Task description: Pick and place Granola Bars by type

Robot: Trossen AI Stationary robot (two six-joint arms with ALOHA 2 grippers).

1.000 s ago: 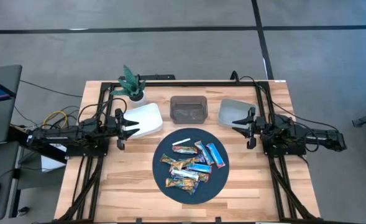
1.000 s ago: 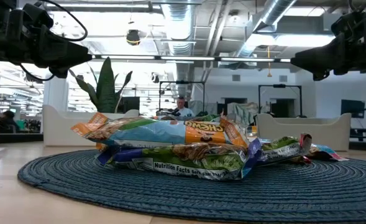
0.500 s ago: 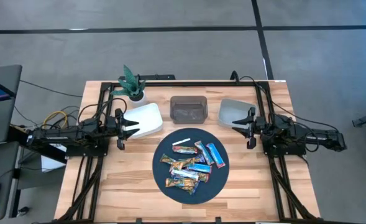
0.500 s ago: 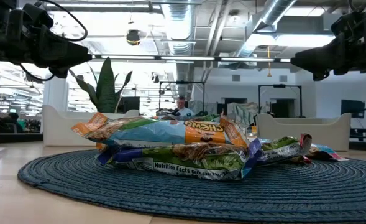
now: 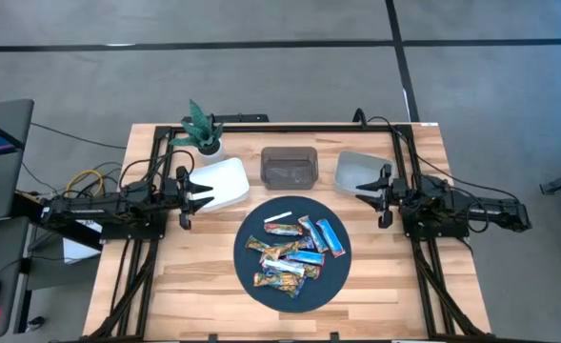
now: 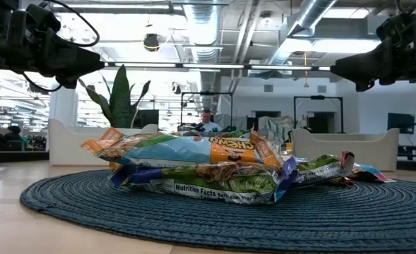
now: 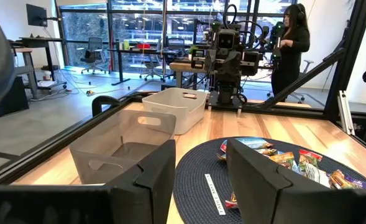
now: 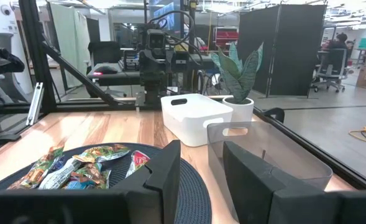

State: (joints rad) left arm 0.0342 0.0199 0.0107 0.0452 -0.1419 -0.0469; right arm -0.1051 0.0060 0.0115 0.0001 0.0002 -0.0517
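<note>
There, Granola Bars (image 5: 294, 253) heaped between both parted, empty claws

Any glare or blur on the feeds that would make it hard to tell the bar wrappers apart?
High view: even light, the granola bars small but distinct on the dark mat. Low view: near wrappers sharp, bright windows behind, both arms silhouetted. Left wrist view: sunlit table glares slightly. Right wrist view: the bars readable.

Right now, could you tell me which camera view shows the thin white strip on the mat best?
The high view: the white strip lies unobstructed beside the bars. The left wrist view shows it foreshortened; the low and right wrist views don't show it.
</note>
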